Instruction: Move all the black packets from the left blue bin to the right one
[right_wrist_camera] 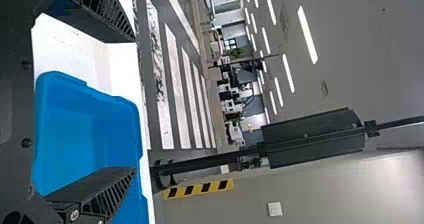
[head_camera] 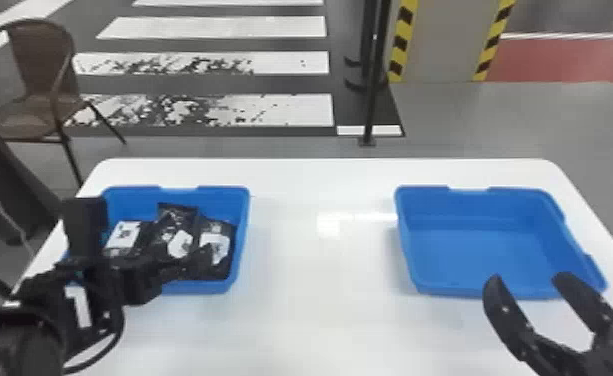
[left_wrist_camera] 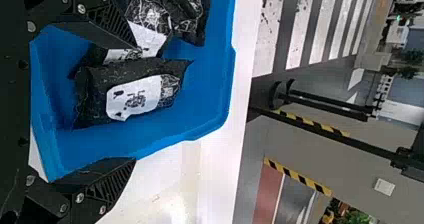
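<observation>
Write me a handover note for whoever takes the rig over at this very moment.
Left gripper: at the left bin, fingers wide open, holding nothing.
Right gripper: by the near edge of the right bin, open, holding nothing.
Black packets: at least three, bunched in the left bin.
Done: no packet is in the right bin yet.
Left: move all the packets across.

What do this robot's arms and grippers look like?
The left arm is black, with a bold white marking and a thin black cable looping beside it. The left gripper and right gripper are both black, each with two tapering fingers, slatted along one side, and round silvery screws near their bases.
</observation>
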`<state>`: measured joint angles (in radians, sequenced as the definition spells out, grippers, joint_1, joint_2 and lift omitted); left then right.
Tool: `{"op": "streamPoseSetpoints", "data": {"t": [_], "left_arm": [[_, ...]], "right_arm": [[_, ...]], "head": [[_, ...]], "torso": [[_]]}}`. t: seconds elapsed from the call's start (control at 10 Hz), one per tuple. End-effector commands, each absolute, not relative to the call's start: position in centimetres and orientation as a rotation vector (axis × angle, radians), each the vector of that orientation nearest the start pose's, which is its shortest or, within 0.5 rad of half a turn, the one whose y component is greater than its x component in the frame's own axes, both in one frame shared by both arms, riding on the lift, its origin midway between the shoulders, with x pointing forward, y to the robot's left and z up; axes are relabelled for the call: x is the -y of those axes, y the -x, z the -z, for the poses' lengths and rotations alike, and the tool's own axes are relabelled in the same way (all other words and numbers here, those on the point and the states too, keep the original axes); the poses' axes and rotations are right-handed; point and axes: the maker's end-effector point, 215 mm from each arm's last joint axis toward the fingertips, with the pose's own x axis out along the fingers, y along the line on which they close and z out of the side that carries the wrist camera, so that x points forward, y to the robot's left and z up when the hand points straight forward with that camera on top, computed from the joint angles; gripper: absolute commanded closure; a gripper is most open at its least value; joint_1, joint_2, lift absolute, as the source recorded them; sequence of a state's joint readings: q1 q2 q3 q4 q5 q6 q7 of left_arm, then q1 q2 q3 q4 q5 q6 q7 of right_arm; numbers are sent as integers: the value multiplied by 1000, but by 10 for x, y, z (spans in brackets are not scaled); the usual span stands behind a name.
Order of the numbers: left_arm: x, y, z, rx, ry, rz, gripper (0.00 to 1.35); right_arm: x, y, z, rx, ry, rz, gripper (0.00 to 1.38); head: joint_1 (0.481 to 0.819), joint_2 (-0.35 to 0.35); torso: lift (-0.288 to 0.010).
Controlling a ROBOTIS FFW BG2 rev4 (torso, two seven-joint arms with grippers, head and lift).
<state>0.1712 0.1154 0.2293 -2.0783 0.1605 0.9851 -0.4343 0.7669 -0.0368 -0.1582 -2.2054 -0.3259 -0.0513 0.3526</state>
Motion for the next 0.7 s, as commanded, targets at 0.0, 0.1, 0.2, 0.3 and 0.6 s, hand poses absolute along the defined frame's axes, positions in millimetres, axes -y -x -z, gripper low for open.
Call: {"op": "streamPoseSetpoints", "data": {"t": [0.0,0.1,0.2,0.3,0.6], "left_arm": [[-267,-488,414,-610,174,257,254],[-268,-493,423,-642,194,256,252],[-261,-504,431,-668,213,286,254],[-253,-509,432,-681,210,311,256],[-242,-502,452,-759,243,328,288]], "right_arm": [[238,-362,325,-33,-207,-229,105],[237,-362,325,-33,-207,-231,105],[236,-363,324,-31,-208,-232,105],[235,-363,326,-33,-211,-234,105],[235,-364,327,-36,-218,-237,105]], "head": [[695,31],[695,36],[695,38],[695,36],[695,21]], "torso": [[-140],[-140],[-140],[-140],[-140]]}}
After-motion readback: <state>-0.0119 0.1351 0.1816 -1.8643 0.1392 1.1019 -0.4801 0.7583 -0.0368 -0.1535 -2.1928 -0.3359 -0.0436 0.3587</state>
